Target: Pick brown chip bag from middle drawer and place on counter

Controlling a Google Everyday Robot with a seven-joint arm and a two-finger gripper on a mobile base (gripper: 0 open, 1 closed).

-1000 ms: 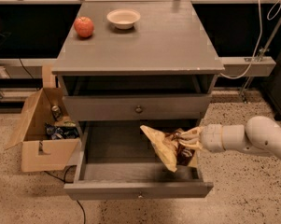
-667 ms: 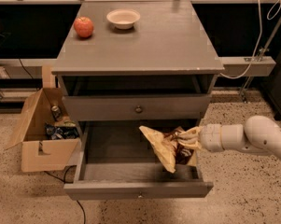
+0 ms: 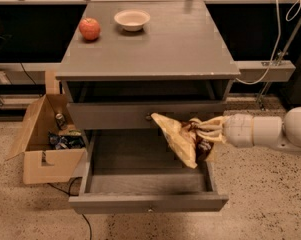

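Note:
The brown chip bag (image 3: 182, 139), with a pale yellow-tan end and a dark brown part, hangs in my gripper (image 3: 202, 132) above the right side of the open middle drawer (image 3: 147, 202). The gripper reaches in from the right on a white arm (image 3: 262, 131) and is shut on the bag's dark end. The bag's tan end reaches up in front of the closed drawer above. The grey counter (image 3: 160, 44) lies above and behind.
A red apple (image 3: 90, 28) and a white bowl (image 3: 132, 19) sit at the back left of the counter. An open cardboard box (image 3: 45, 141) with items stands on the floor left of the cabinet. A white cable (image 3: 277, 39) hangs at the right.
The gripper has lifted the chip bag upward, from low in the drawer to the level of the drawer above. Nothing else moved.

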